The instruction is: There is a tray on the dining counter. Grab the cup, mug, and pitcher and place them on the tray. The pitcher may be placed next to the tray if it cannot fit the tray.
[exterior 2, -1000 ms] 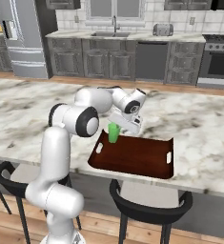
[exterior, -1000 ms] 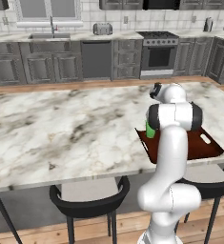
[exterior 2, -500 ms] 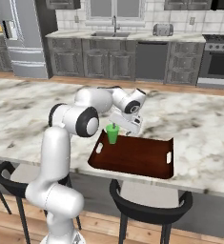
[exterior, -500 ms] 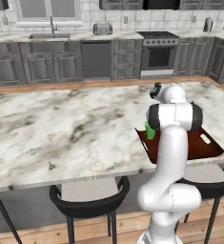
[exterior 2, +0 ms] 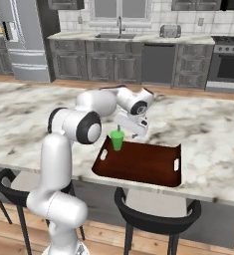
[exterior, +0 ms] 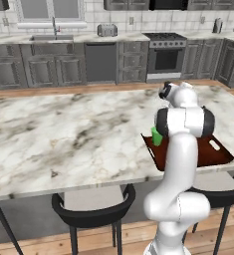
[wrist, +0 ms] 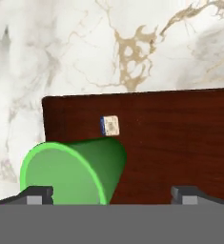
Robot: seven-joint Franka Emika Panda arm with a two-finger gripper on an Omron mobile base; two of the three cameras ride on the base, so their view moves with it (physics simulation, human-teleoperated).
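The green cup [exterior 2: 117, 140] stands upright in the far-left corner of the dark red-brown tray [exterior 2: 143, 164] on the marble dining counter [exterior 2: 208, 129]. My gripper [exterior 2: 124, 130] hangs just above the cup, open. In the hand view the cup [wrist: 73, 174] lies low and to the left, its rim beside the left fingertip [wrist: 37, 194]. The tray [wrist: 180, 143] spreads to the right, and my gripper [wrist: 111, 195] holds nothing. From the left base view the cup [exterior: 157, 136] peeks out beside my arm, on the tray [exterior: 215, 154]. The mug and the pitcher are out of view.
A small pale tag [wrist: 110, 125] lies on the tray just past the cup. Dark bar stools [exterior 2: 156, 214] stand under the counter's near edge. The marble top [exterior: 63, 134] runs wide to the left of the tray. Grey cabinets and a stove [exterior: 166, 55] line the far wall.
The jaws have opened wide and let go of the green cup, which now stands on the tray by itself. The arm has barely moved.
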